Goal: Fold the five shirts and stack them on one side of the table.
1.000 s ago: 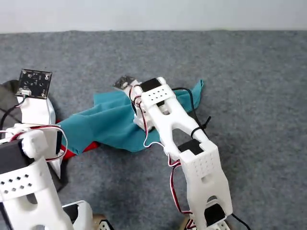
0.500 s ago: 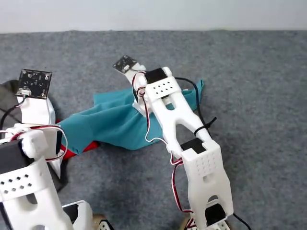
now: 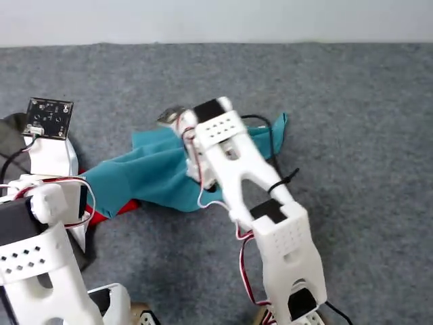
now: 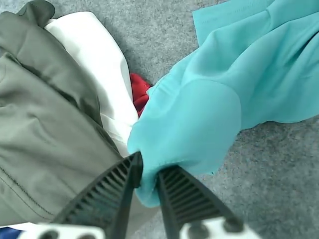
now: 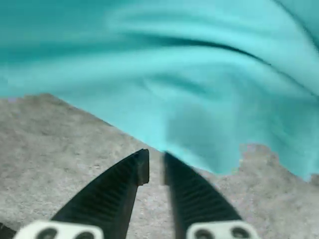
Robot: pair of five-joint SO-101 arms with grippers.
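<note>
A teal shirt (image 3: 149,176) lies spread across the grey carpet in the middle of the high view. My left gripper (image 4: 148,172) is shut on a bunched fold of the teal shirt (image 4: 234,74), right beside a pile of an olive shirt (image 4: 40,124), a white shirt (image 4: 94,55) and a red shirt (image 4: 139,92). The right arm (image 3: 223,145) hangs over the shirt's middle. My right gripper (image 5: 155,162) is slightly open and opening, with nothing in it, low over the carpet, tips at the edge of the teal shirt (image 5: 174,59).
The pile lies at the table's left side, where a red shirt (image 3: 101,215) peeks from under the teal one and dark cloth (image 3: 10,132) shows at the edge. Bare carpet (image 3: 365,135) stretches to the right and far side.
The right arm's wrist swung up and toward the far side, then came back over the teal shirt. The left arm and its hold on the shirt have not changed.
</note>
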